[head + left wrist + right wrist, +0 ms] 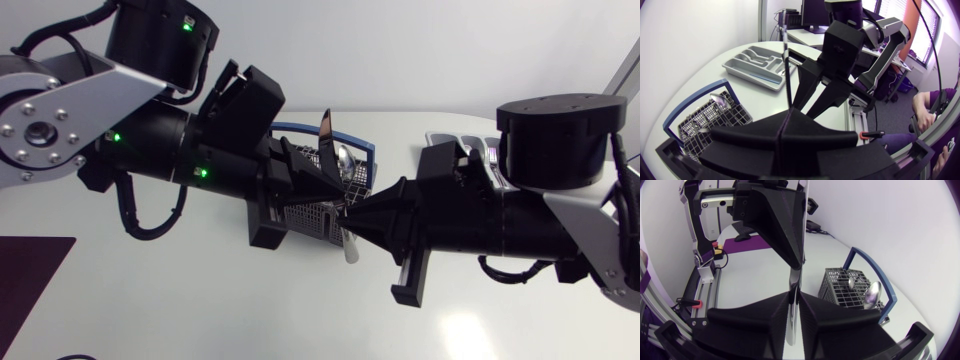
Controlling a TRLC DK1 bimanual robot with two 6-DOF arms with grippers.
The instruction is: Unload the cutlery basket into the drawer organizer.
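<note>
Cutlery basket point(308, 215) is sitting on the surface point(200, 300) right under the spot where our two arms are meeting, with a spoon point(343, 160) leaning inside it near its blue handle. We are holding a knife point(326, 128) upright over that basket, its tip pointing up and its lower end hanging in front of the mesh. Both sides are gripping it at once. The left gripper point(335, 195) is pressing its jaws together on the knife, and in the left wrist view the thin blade is rising straight out of their seam. The right gripper point(362, 215) is pinching it lower down, with the knife running through the narrow slot between its jaws. We are reading this as a handover: the drawer organizer point(760, 62) is lying on the right arm's side, well apart from the basket, so the right arm is the one better placed to deliver. The double grip is keeping the knife from slipping while it changes owner, and holding it upright is keeping it clear of the basket. We are judging that the left jaws need to let go next.
</note>
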